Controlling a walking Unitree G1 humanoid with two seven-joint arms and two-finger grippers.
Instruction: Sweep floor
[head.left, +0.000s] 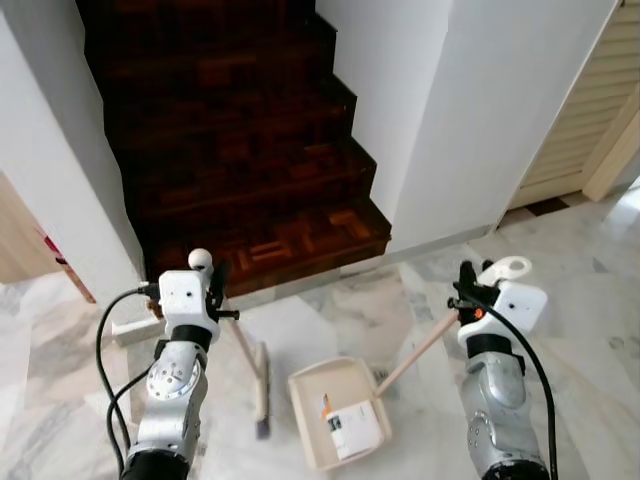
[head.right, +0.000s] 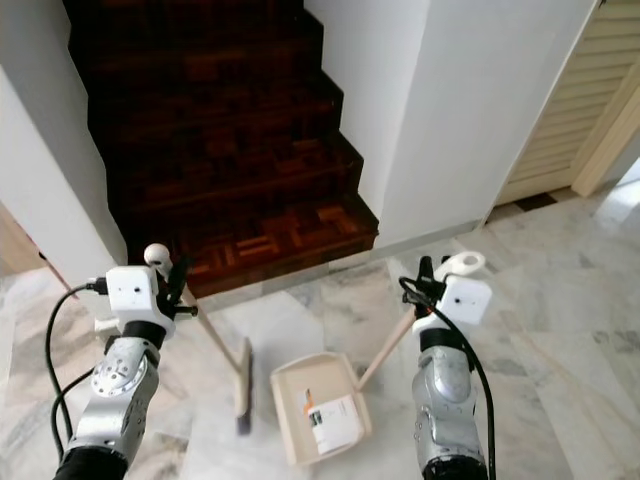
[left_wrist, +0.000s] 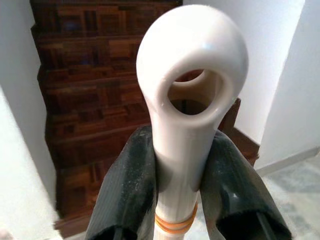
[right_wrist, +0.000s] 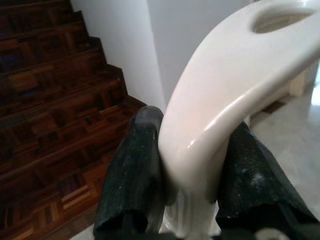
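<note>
My left gripper (head.left: 215, 287) is shut on the cream broom handle (left_wrist: 192, 75), just below its ring-shaped end, with a black finger (left_wrist: 127, 190) on each side. The broom head (head.left: 262, 400) rests on the marble floor in front of the stairs. My right gripper (head.left: 467, 287) is shut on the curved top of the dustpan handle (right_wrist: 225, 100). The cream dustpan (head.left: 312, 392) sits on the floor between my arms, to the right of the broom head. A printed piece of card (head.left: 352, 428) lies inside it.
Dark wooden stairs (head.left: 230, 150) rise straight ahead between white walls. A louvred door (head.left: 590, 110) stands at the right. White skirting runs along the foot of the left wall. Grey marble floor (head.left: 590, 330) spreads to the right.
</note>
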